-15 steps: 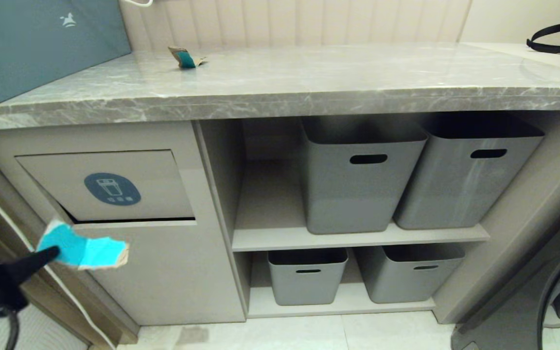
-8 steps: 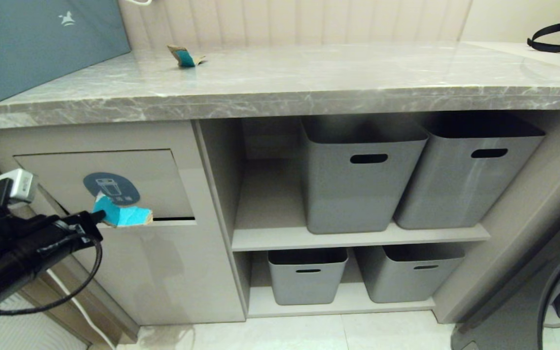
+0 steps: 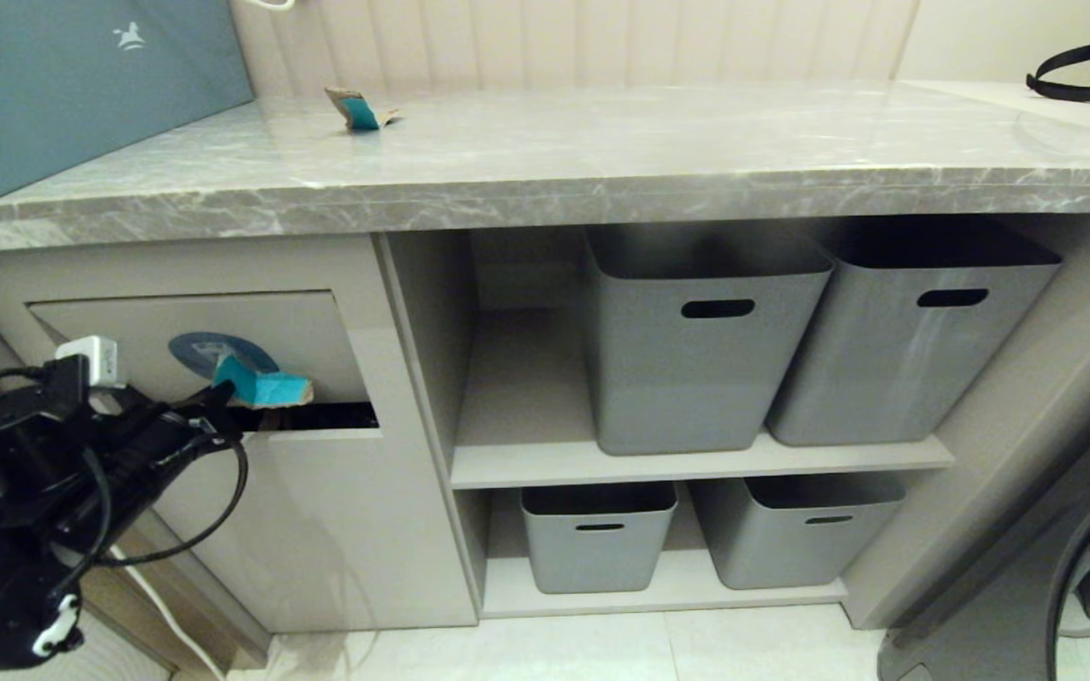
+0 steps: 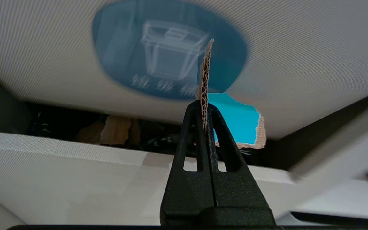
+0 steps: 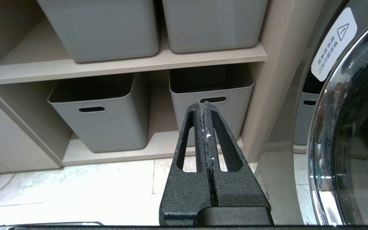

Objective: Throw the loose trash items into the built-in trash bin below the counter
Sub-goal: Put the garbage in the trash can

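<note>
Four grey plastic tubs are sitting in the open shelving: two tall ones [image 3: 708, 345] [image 3: 914, 336] side by side on the upper shelf [image 3: 696, 463], two lower ones [image 3: 598, 534] [image 3: 796, 530] beneath them. A big teal-blue box [image 3: 81, 90] is standing up top on the left, a black strap [image 3: 1075, 71] is lying at far right, and a washing machine door [image 5: 353, 127] is gleaming beside the shelving.

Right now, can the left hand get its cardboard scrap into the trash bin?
Probably yes: the left hand, shut on the cardboard scrap, is pushing the flap inward, and a dark gap shows below it.
</note>
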Controlling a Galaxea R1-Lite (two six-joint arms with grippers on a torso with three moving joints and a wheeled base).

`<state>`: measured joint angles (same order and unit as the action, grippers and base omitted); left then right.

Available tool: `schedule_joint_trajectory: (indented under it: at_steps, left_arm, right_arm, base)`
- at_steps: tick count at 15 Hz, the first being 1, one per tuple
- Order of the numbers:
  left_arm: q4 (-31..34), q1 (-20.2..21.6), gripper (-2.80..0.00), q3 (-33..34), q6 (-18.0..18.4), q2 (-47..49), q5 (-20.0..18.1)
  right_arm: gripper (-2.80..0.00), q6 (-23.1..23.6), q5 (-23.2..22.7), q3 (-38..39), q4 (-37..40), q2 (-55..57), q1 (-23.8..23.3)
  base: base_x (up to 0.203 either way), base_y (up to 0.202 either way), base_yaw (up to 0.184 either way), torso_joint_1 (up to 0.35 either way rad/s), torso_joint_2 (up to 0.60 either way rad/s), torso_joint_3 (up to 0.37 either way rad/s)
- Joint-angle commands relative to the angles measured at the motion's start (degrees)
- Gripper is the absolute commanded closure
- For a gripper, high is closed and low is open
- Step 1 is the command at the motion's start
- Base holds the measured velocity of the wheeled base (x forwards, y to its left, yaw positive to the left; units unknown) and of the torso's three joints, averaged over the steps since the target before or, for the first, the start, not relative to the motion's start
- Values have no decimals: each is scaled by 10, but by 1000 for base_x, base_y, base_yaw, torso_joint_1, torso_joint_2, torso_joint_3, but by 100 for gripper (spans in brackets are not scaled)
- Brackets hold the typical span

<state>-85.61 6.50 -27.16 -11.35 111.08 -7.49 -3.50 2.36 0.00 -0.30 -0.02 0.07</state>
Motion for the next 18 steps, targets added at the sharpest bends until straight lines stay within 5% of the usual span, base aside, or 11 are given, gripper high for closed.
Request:
schedule_joint_trajectory:
  at_steps: [1, 9, 10, 18]
  left_arm:
    - [-10, 1, 0, -13, -1, 47, 0]
    - [-13, 1, 0, -139, -4, 127, 2]
    - [-13, 1, -280, -140, -4, 128, 2]
    - [-13, -1, -280, -172, -1, 133, 3]
  right_arm:
    - [0, 0, 0, 0, 0, 0, 0]
    - [0, 0, 0, 0, 0, 0, 0]
    - [0, 0, 0, 0, 0, 0, 0]
    - [0, 0, 0, 0, 0, 0, 0]
  base:
    - [0, 0, 0, 0, 0, 0]
    - [0, 0, 0, 0, 0, 0]
    - [0, 0, 0, 0, 0, 0]
    - [0, 0, 0, 0, 0, 0]
